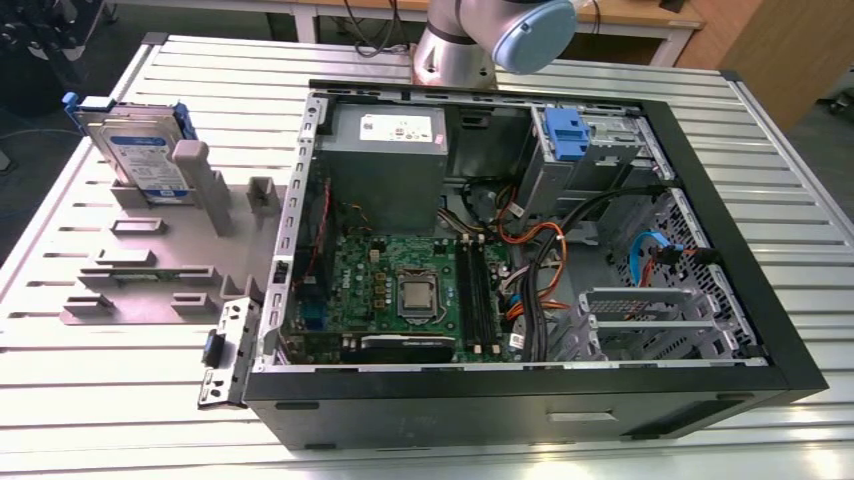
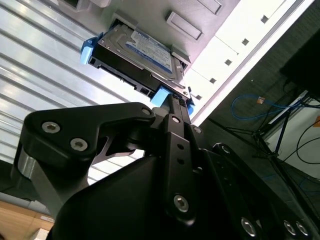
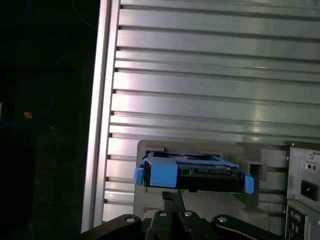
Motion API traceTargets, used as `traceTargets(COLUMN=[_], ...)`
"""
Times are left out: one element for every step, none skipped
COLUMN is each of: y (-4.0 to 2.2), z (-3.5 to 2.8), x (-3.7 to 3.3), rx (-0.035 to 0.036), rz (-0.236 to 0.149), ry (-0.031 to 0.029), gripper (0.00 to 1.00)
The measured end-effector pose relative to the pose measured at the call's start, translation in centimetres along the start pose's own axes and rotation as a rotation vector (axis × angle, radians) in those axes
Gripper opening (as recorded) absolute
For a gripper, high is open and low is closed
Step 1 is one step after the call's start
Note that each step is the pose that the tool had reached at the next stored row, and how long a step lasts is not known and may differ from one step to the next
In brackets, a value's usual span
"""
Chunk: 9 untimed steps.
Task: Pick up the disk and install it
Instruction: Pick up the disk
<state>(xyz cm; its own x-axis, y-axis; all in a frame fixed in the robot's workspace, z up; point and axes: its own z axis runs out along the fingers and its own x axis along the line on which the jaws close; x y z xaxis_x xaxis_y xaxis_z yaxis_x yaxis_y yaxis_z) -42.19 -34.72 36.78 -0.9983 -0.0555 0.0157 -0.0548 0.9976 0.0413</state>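
You are looking at the disk [image 1: 134,150] standing on edge in the grey rack [image 1: 147,270] near the tabletop's [image 1: 107,400] far corner, at the exterior view's left. The gripper [image 3: 172,197] is hanging apart from it, its fingers seemingly pressed together and holding nothing. You are dealing with something rigid, fairly heavy and shock-sensitive, so the edges of its blue frame [image 3: 162,175] are probably offering the safest hold.

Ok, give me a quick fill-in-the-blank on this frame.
The disk stands ___ in the grey holder.
Its plastic carrier is ___ in colour.
The computer case lies with its side ___, the board inside showing.
Missing words: upright; blue; open.
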Motion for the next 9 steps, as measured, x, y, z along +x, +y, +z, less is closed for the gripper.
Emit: traceTargets(y=[0.0,0.0,0.0,0.0,0.0,0.0,0.0,0.0,0.0], z=[0.0,0.0,0.0,0.0,0.0,0.0,0.0,0.0,0.0], x=[0.0,0.0,0.0,0.0,0.0,0.0,0.0,0.0,0.0], rx=[0.0,0.0,0.0,0.0,0.0,0.0,0.0,0.0,0.0], rz=[0.0,-0.001,-0.001,-0.002,-0.002,-0.003,-0.003,-0.003,-0.005], ry=[0.0,0.0001,0.0001,0.0001,0.0001,0.0001,0.0001,0.0002,0.0002], gripper=[0.11,0.11,0.11,0.11,0.11,0.11,0.11,0.11,0.11])
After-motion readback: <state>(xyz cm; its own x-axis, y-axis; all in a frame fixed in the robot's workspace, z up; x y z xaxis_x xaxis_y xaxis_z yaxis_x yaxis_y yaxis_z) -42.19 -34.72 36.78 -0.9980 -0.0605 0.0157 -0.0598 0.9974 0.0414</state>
